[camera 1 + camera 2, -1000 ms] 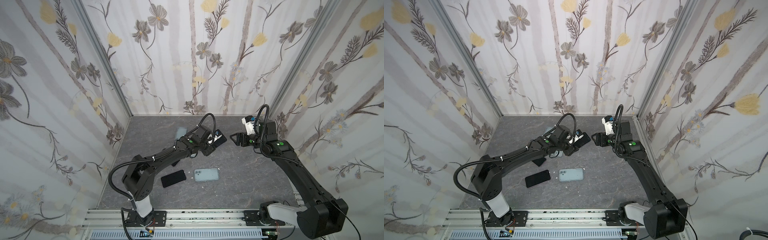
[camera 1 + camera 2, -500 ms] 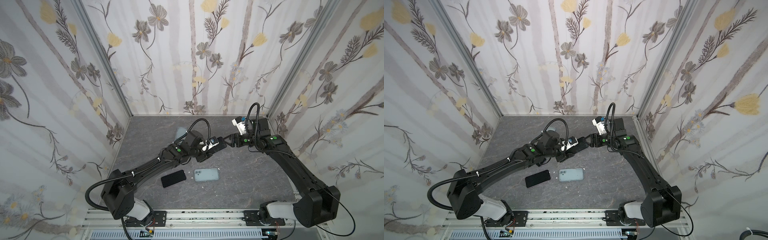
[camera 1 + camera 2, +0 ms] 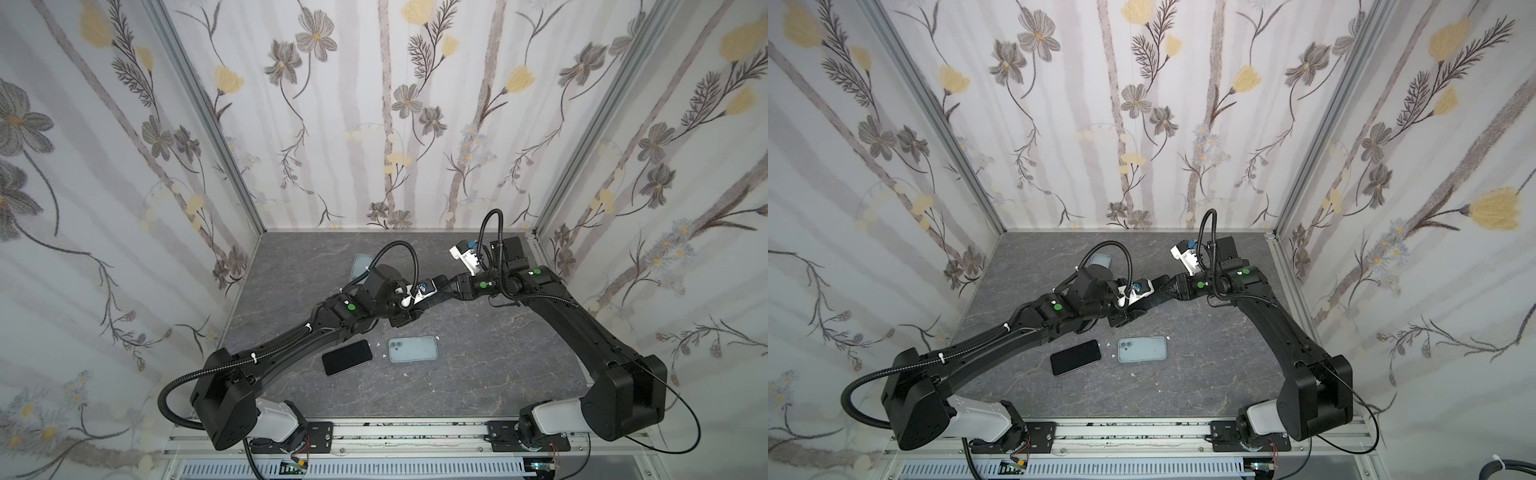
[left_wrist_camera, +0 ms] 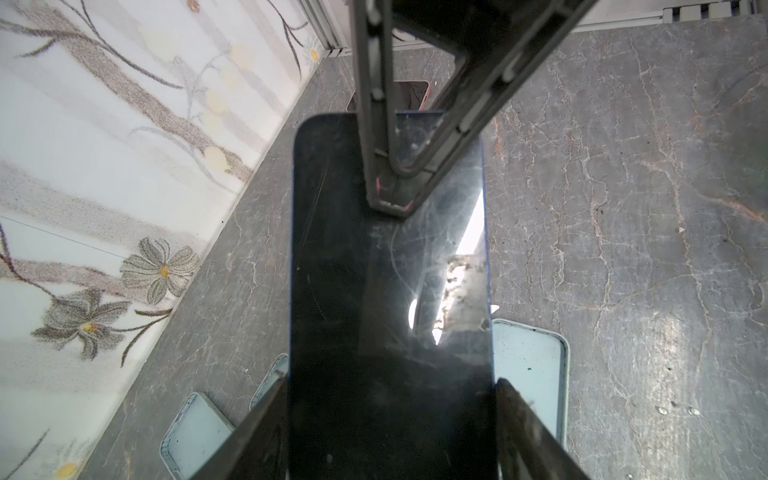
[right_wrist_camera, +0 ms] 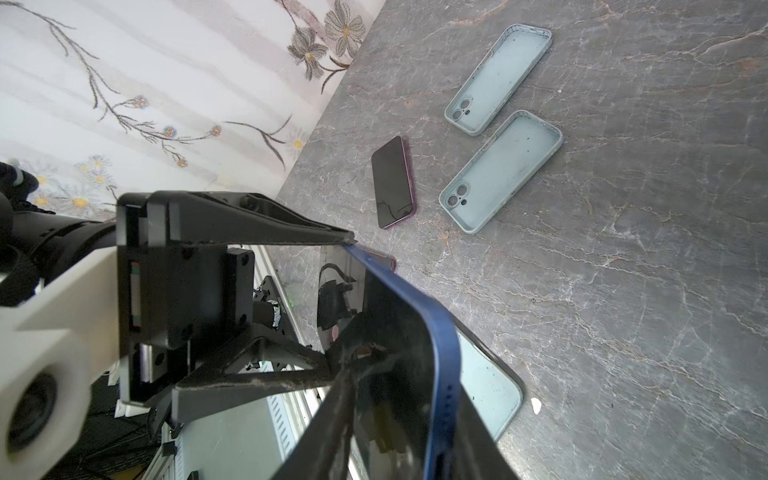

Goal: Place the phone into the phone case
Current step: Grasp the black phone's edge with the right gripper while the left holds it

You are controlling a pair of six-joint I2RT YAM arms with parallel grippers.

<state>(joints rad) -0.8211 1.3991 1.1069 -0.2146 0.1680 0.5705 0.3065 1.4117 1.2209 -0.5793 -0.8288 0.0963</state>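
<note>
Right gripper (image 4: 391,199) has swung in and is closing on the blue phone (image 4: 386,291), aloft mid-frame in both top views; left gripper (image 4: 390,384) clamps its sides. Mismatched pulls could twist it free, missing the phone case (image 3: 413,349).

Glossy glass phone (image 4: 386,311) (smudged), matt stone-look tabletop (image 4: 623,166)

The grey marbled tabletop (image 3: 478,374) carries a dark phone (image 3: 347,357) beside a pale-blue case (image 3: 413,349) (another case (image 3: 360,262) farther back).

My left arm (image 3: 291,343) and right arm (image 3: 582,328) are matte black with white base joints (image 3: 276,419), ribbed black cables (image 3: 399,244) and round green marks (image 3: 351,307). My left gripper (image 4: 390,379) has black tapered fingers (image 4: 253,436), edges scuffed.
</note>
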